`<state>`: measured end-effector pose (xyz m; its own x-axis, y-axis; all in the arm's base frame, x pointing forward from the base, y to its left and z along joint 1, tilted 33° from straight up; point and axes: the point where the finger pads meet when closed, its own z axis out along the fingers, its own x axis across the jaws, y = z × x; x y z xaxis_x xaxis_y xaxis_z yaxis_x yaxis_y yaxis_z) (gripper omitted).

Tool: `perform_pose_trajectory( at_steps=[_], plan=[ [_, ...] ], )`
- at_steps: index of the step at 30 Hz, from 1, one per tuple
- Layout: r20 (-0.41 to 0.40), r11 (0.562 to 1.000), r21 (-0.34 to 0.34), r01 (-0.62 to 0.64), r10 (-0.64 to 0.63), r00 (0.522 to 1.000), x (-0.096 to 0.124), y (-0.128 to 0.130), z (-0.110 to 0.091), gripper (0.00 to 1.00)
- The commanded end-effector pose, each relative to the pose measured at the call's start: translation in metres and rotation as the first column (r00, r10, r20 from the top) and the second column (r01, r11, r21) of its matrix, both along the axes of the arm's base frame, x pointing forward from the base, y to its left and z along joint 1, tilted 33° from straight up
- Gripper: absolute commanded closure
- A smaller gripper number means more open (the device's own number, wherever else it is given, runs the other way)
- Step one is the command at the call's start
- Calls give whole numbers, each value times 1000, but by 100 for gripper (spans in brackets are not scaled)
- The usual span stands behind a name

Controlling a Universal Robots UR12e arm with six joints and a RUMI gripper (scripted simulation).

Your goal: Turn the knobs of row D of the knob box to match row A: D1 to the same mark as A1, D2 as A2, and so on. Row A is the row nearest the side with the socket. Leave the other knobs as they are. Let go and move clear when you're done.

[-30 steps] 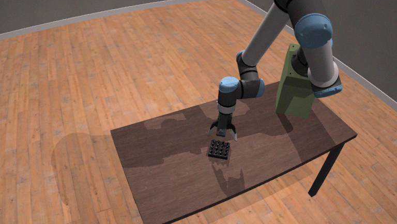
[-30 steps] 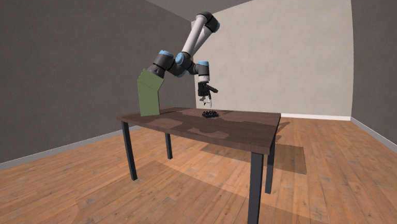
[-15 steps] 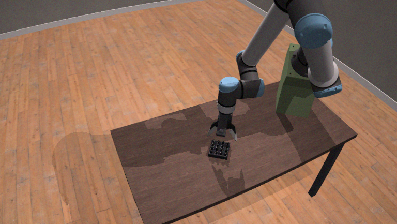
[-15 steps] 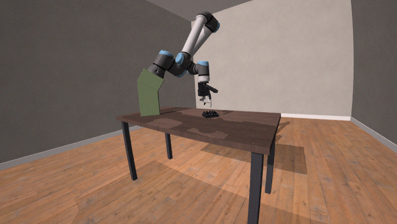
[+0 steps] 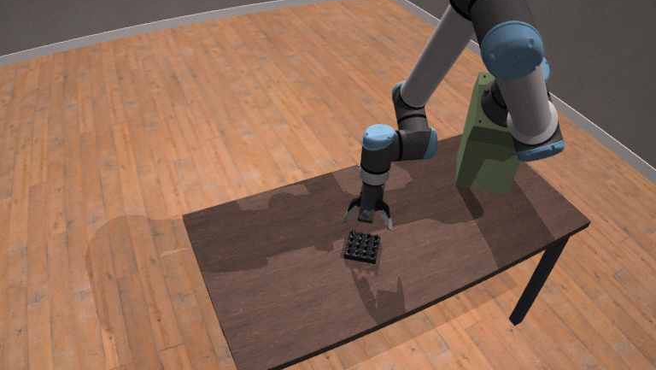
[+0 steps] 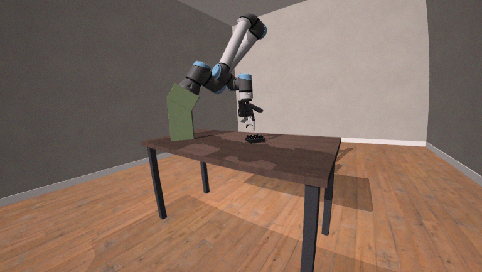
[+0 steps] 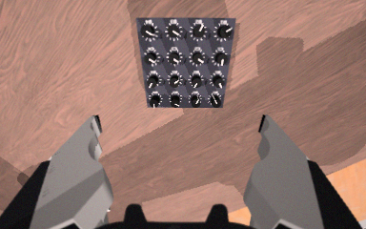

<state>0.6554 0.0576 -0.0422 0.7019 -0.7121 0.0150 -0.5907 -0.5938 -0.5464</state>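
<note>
The gripper (image 5: 367, 220) hangs above the table (image 5: 532, 211), pointing down, jaws spread to full width with nothing between them. The box (image 5: 361, 247) lies flat on the table near its middle, just in front of the gripper and below it, not touching. In the wrist view the box (image 7: 186, 62) sits beyond the two grey fingers, centred between them. It carries sixteen black knobs in four rows of four, each with a white pointer; pointers stand at differing angles. Which edge holds the socket cannot be told. The arm rises from a green pedestal (image 5: 483, 162) at the table's far corner.
</note>
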Motion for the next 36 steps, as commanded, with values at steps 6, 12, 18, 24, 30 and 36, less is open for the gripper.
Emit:
perform_pose_trajectory(
  at_steps=[6, 12, 18, 24, 30, 36],
  plan=[
    [1, 1000, 0, 0, 0, 1000, -10, -10, -9, 0],
    [1, 1000, 0, 0, 0, 1000, -17, -17, -16, 0],
    [1, 1000, 0, 0, 0, 1000, -22, -22, -20, 0],
    [1, 1000, 0, 0, 0, 1000, -24, -24, -22, 0],
    [1, 1000, 0, 0, 0, 1000, -24, -24, -22, 0],
    [1, 1000, 0, 0, 0, 1000, -24, -24, -22, 0]
  ],
)
